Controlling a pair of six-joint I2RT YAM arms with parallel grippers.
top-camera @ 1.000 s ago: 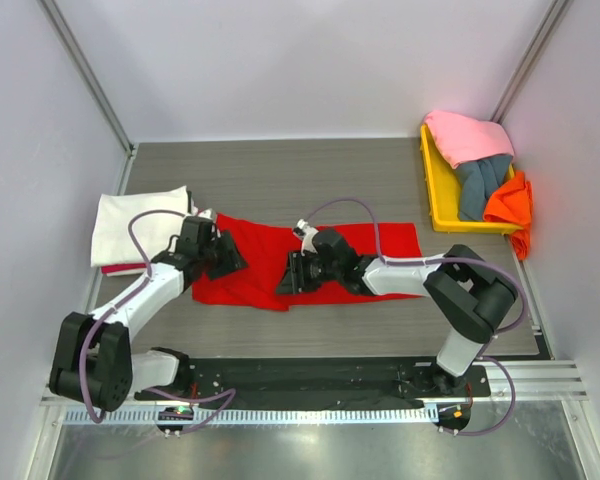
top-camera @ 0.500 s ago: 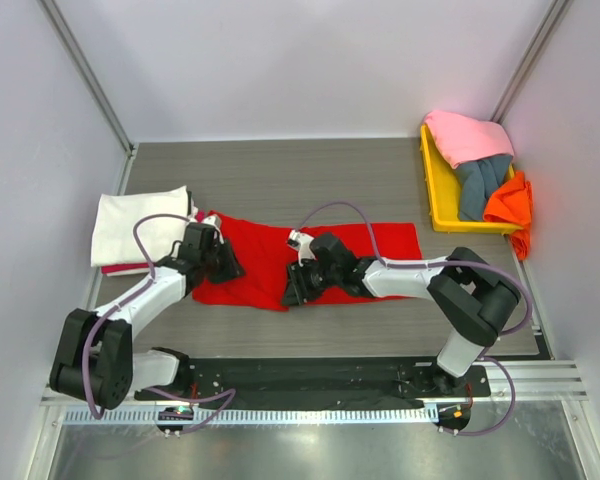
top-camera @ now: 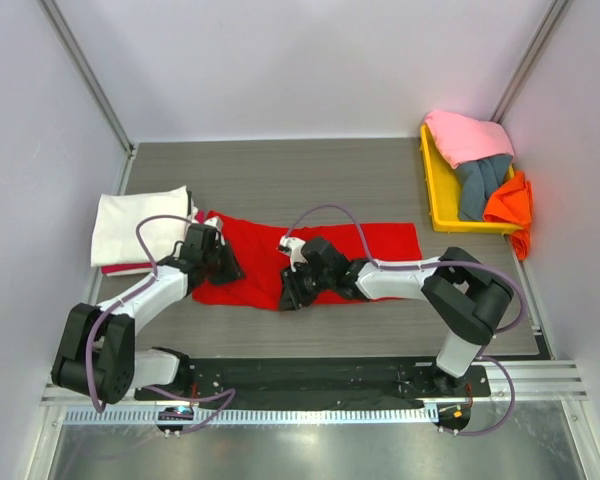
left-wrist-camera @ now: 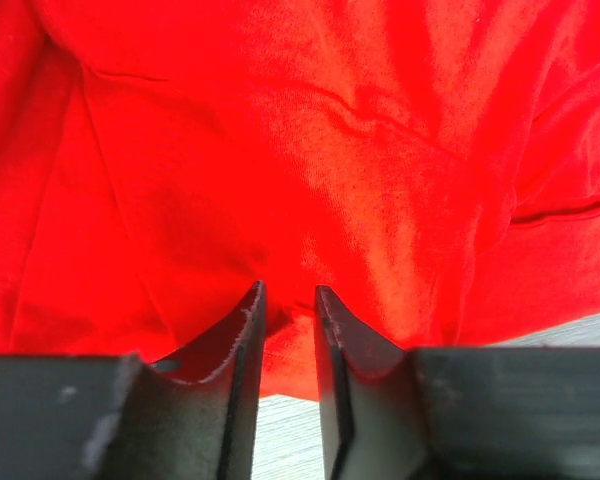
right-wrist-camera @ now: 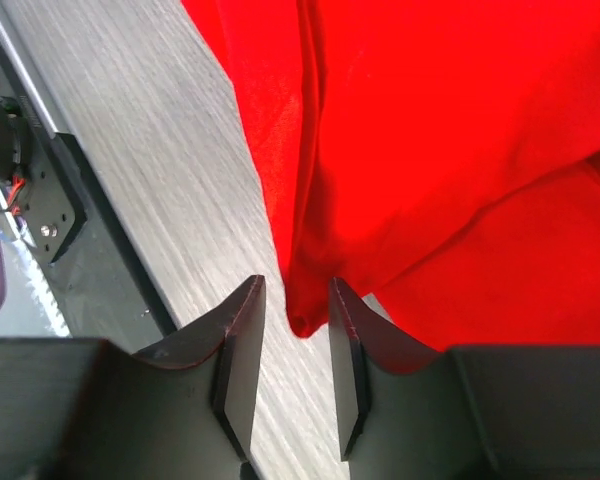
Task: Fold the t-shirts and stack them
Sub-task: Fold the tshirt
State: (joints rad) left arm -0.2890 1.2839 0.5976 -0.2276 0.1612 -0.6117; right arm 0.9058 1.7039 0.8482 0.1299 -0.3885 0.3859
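Observation:
A bright red t-shirt [top-camera: 265, 250] lies spread across the middle of the table. My left gripper [top-camera: 228, 270] is at its near left hem, and in the left wrist view [left-wrist-camera: 288, 292] the jaws are closing on a fold of the red t-shirt [left-wrist-camera: 280, 150]. At the near edge of the cloth, by its middle, is my right gripper [top-camera: 285, 297]. In the right wrist view [right-wrist-camera: 295, 285] a hanging corner of the red t-shirt [right-wrist-camera: 460, 150] sits between its fingers, with a gap on both sides. A folded cream-white t-shirt [top-camera: 140, 225] lies at the left.
A yellow tray [top-camera: 432, 190] at the back right holds a pink t-shirt [top-camera: 468, 135], a grey-blue one [top-camera: 480, 185] and an orange one [top-camera: 510, 205] that hangs over its rim. A strip of pink cloth [top-camera: 120, 268] shows under the white shirt. The arms' black base rail [top-camera: 310, 375] runs along the near edge.
Both grippers have slid toward the near hem of the red shirt and narrowed. The left jaws are closing on the cloth. The right gripper turned a little at the edge.

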